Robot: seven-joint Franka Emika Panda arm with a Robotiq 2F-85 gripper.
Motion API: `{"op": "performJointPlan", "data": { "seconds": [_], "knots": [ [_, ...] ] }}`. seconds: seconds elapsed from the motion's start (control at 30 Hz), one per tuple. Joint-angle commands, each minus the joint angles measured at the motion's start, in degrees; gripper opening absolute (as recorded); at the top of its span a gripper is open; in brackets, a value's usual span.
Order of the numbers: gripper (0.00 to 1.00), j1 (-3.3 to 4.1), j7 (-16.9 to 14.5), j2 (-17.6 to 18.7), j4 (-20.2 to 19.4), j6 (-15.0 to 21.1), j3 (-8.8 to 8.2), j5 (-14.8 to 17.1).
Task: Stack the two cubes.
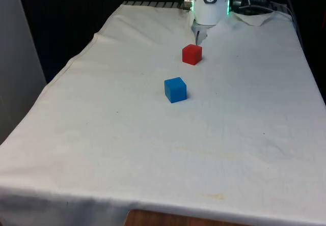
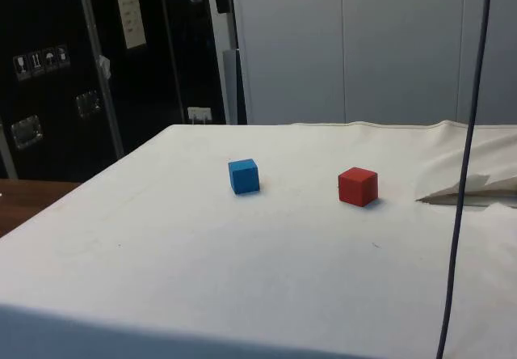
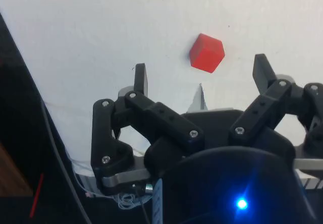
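A small red plastic cube (image 1: 192,54) sits on the white-clothed counter (image 1: 153,149) just in front of the black two-finger pincer (image 3: 201,72), whose fingers stand wide apart above the cloth, holding nothing. In the wrist view the cube (image 3: 207,53) lies beyond the fingertips, about midway between the fingers. A small blue plastic cube (image 1: 175,89) rests apart from the red one, further from the arm.

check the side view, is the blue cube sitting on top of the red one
No, the blue cube and the red cube each rest on the white cloth, set apart with bare cloth between them.
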Motion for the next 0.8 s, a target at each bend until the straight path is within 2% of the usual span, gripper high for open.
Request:
{"op": "performJointPlan", "data": {
  "seconds": [0.0,0.07,0.1,0.13,0.27,0.37,0.4,0.43,0.7,0.73,0.77],
  "knots": [
    [1.0,0.0,0.0,-0.9,-0.9,0.3,0.0,-0.1],
    [1.0,0.0,0.1,-1.6,-1.7,0.6,0.0,-0.1],
    [1.0,0.0,0.0,-0.5,-0.5,-0.1,0.0,0.0],
    [1.0,0.0,0.1,-2.0,-2.1,0.7,0.0,-0.1],
    [1.0,0.0,0.0,-4.2,-4.8,1.7,0.06,-0.2],
    [1.0,0.06,0.0,-5.8,-6.8,2.6,0.06,-0.3],
    [1.0,0.0,-0.1,-5.1,-6.0,1.8,0.0,-0.1],
    [1.0,0.0,0.0,-6.3,-7.4,3.0,0.06,-0.3],
    [1.0,0.0,-0.3,-10.7,-12.9,5.1,0.06,-0.3],
    [1.0,0.0,-0.3,-10.1,-12.3,4.3,0.06,-0.2],
    [1.0,-0.06,-0.4,-11.3,-13.7,5.4,0.06,-0.2]
  ]
}}
